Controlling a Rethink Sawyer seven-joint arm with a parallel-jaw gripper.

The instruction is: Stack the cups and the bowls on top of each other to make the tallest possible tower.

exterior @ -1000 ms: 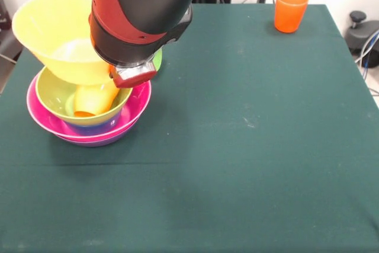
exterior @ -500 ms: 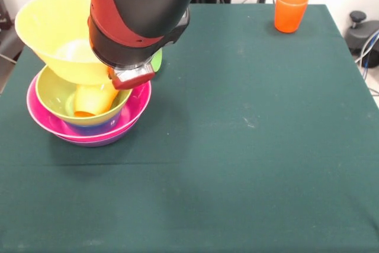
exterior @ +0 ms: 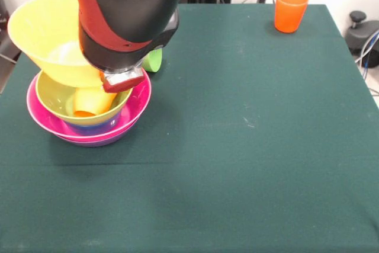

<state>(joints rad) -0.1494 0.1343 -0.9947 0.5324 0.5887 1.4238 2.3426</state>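
Note:
The tower stands at the table's left: a purple bowl (exterior: 98, 141) at the bottom, then a pink bowl (exterior: 135, 108), a sliver of blue bowl (exterior: 95, 127) and a light green bowl (exterior: 53, 100). A yellow-orange cup (exterior: 92, 102) lies tipped inside the green bowl. A large yellow bowl (exterior: 41, 31) hangs tilted just over the tower, its rim caught at my gripper (exterior: 121, 79), which is shut on it. My arm hides the bowl's right side. Behind the arm, a light green cup (exterior: 153, 60) shows in part. An orange cup (exterior: 290, 10) stands upright at the far right.
The green cloth table (exterior: 249, 146) stretches to the right and front of the tower. A black device (exterior: 362, 31) with cables sits off the table's right edge.
My arm has shifted left with the yellow bowl, which now sits further left over the tower. More of the light green cup shows behind the arm.

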